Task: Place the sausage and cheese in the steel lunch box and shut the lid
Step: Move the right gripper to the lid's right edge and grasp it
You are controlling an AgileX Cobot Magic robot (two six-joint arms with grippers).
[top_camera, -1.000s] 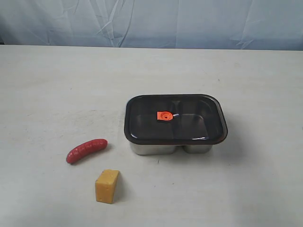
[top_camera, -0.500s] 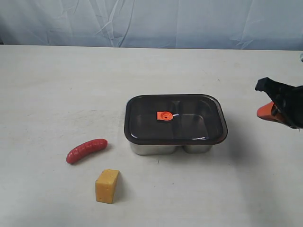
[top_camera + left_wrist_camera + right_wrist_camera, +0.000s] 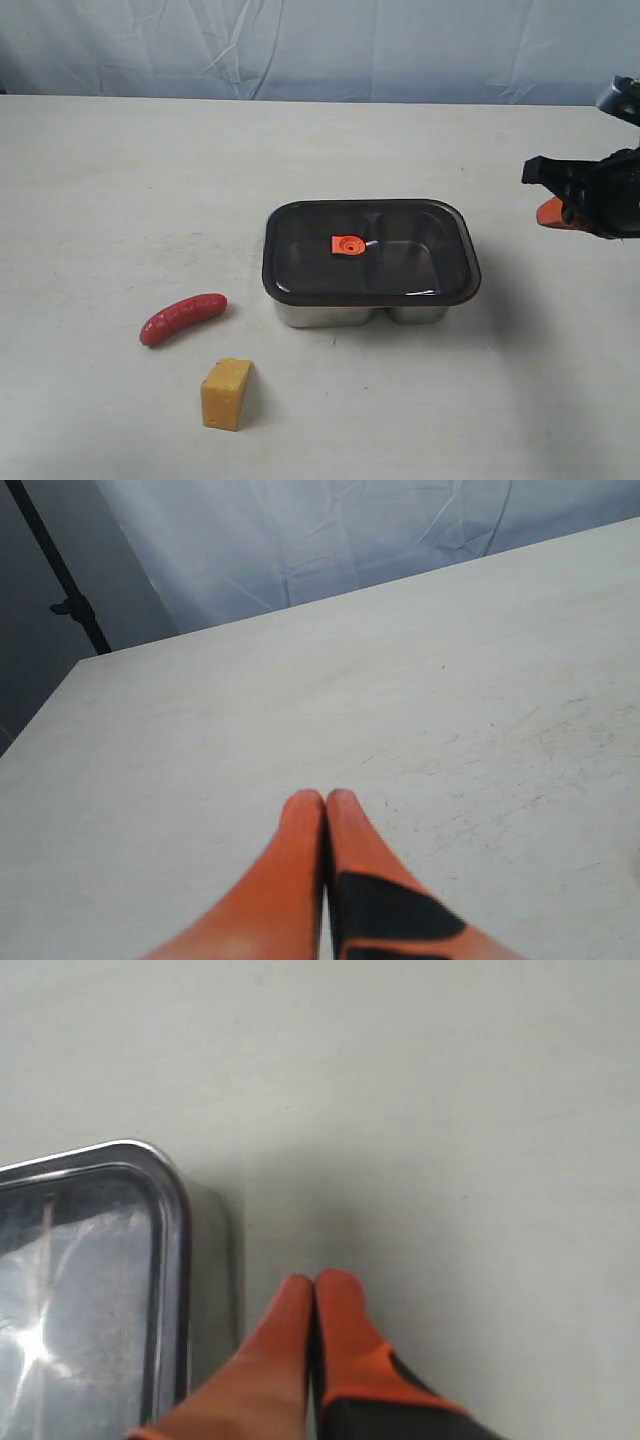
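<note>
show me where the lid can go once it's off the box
Widest bare table is behind the sausage, left of the box. Also free: the strip in front of the box, right of the cheese. Right of the box is tighter: the right claw hangs there. Sausage and cheese crowd the front left.

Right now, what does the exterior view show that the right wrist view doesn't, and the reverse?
Exterior only: the sausage and the cheese on the table, left of the steel lunch box, plus the orange tab on the lid. Right wrist only: a close look at the right claw, tips pressed shut. Both: the right claw, one box corner, bare table.
</note>
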